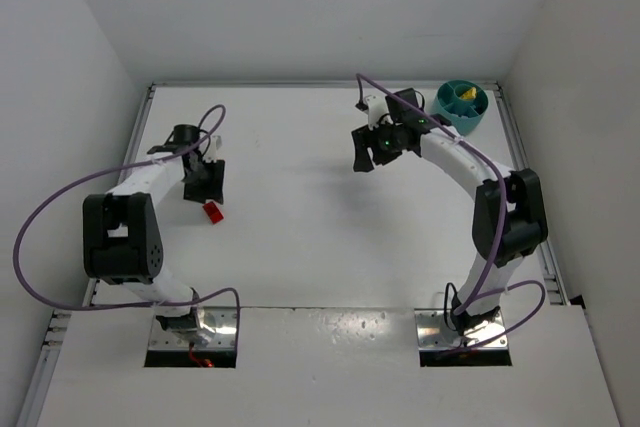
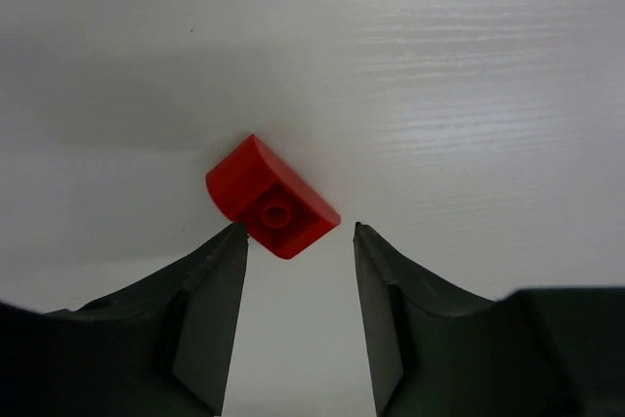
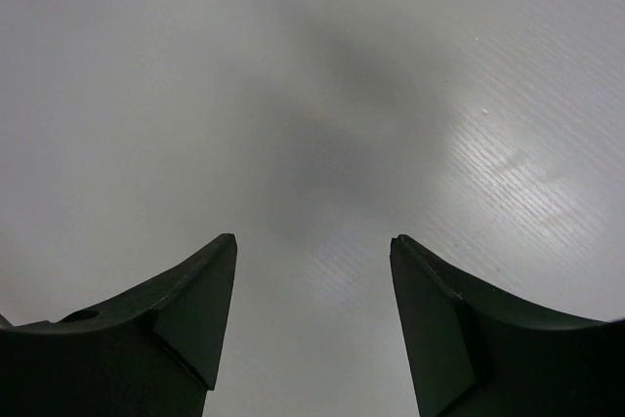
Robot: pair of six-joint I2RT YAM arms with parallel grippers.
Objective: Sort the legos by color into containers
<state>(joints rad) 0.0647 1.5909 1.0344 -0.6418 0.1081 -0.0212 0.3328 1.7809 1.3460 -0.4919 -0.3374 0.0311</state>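
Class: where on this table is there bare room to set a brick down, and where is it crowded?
Free: the broad middle between the left hand and right hand. Crowded: the far right corner, teal tub close by the right hand; and the left hand's tips, at the red brick.

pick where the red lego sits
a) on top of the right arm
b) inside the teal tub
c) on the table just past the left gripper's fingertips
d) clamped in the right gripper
c: the red lego lies on the table just ahead of the left gripper, whose jaws stand apart; the right gripper has nothing between its fingers.
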